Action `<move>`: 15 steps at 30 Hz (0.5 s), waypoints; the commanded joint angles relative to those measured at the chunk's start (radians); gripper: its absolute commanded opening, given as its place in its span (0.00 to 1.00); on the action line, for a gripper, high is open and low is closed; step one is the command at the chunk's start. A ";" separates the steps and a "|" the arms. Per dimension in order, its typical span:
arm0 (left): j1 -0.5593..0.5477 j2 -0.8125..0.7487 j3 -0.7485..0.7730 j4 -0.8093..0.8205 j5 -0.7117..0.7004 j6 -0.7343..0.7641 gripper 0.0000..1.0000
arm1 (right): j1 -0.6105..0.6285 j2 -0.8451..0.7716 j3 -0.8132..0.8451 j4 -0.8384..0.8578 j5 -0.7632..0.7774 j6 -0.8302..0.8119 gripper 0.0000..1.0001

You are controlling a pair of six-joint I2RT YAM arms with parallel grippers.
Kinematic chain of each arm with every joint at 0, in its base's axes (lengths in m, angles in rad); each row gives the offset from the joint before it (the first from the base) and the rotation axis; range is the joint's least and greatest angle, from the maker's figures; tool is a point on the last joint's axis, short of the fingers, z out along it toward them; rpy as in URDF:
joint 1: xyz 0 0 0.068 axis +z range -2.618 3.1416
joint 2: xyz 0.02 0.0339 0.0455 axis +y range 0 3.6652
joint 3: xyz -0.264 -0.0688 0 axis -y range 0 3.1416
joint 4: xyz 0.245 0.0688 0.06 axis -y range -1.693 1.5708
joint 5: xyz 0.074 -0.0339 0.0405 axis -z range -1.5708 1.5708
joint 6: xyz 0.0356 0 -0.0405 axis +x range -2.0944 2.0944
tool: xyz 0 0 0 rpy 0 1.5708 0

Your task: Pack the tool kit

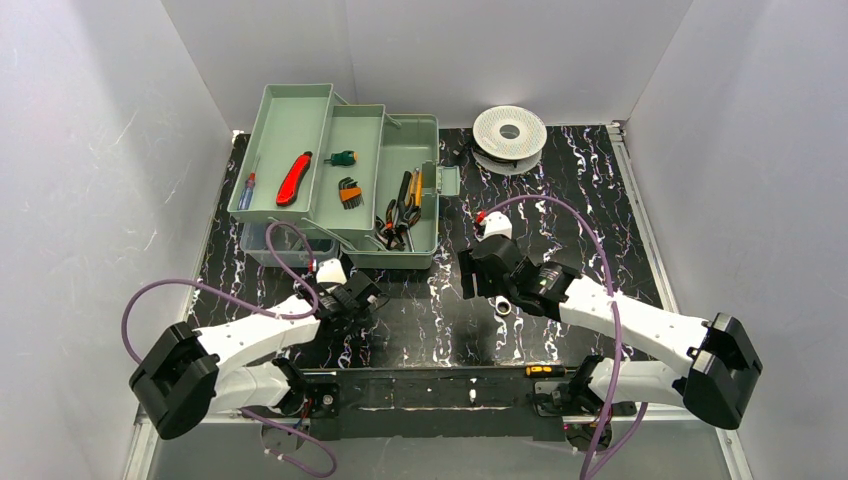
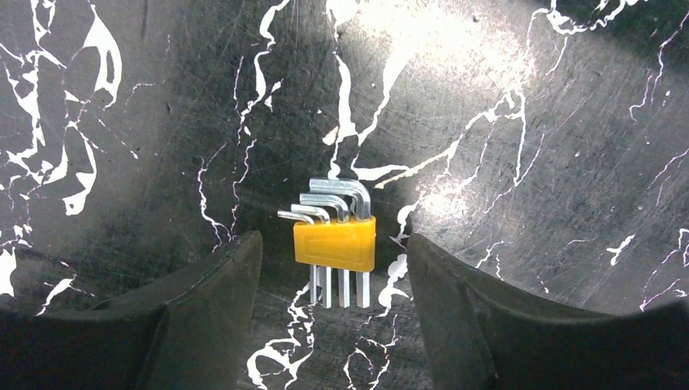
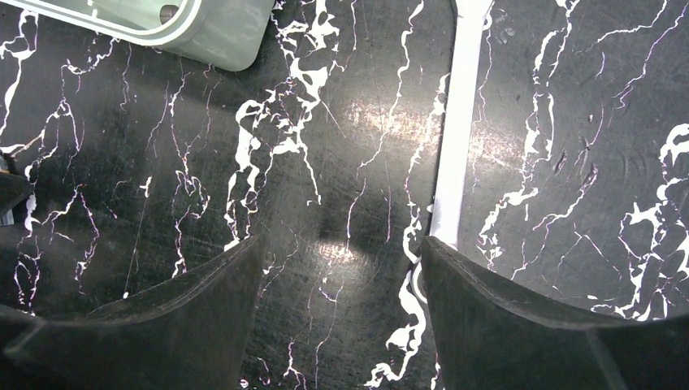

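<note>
I've got the left gripper (image 2: 331, 239) straddling the yellow hex key set (image 2: 335, 244) at centre frame, jaws apart and clear of it on both sides. The right gripper (image 3: 341, 244) is spread too, holding nothing. The toolbox (image 1: 410, 145) sits upper left of the overhead view, trays fanned out. This looks like the pick-up step: next I'd pinch the yellow holder squarely, then lift.

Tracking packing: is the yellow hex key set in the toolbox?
Out. The key set lies on the table between the left hand's fingers.

no text, brand or number can be read on the tool kit (image 1: 410, 150) or hex keys (image 2: 335, 242).
</note>
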 commanded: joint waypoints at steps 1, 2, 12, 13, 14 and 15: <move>0.028 -0.018 -0.054 0.038 0.029 0.031 0.61 | -0.006 0.005 0.050 0.011 0.001 -0.001 0.79; 0.035 -0.022 -0.061 0.053 0.038 0.038 0.59 | -0.007 0.005 0.054 0.008 0.003 0.000 0.79; 0.044 -0.042 -0.074 0.049 0.082 0.044 0.30 | -0.011 -0.001 0.057 -0.002 -0.003 0.018 0.79; 0.043 -0.052 -0.067 0.041 0.090 0.045 0.28 | -0.011 -0.001 0.057 -0.002 -0.004 0.021 0.79; 0.044 -0.061 -0.060 0.033 0.097 0.049 0.26 | -0.012 -0.001 0.058 -0.001 -0.006 0.022 0.79; 0.043 -0.070 -0.049 0.021 0.104 0.049 0.25 | -0.012 -0.003 0.056 -0.001 -0.007 0.024 0.79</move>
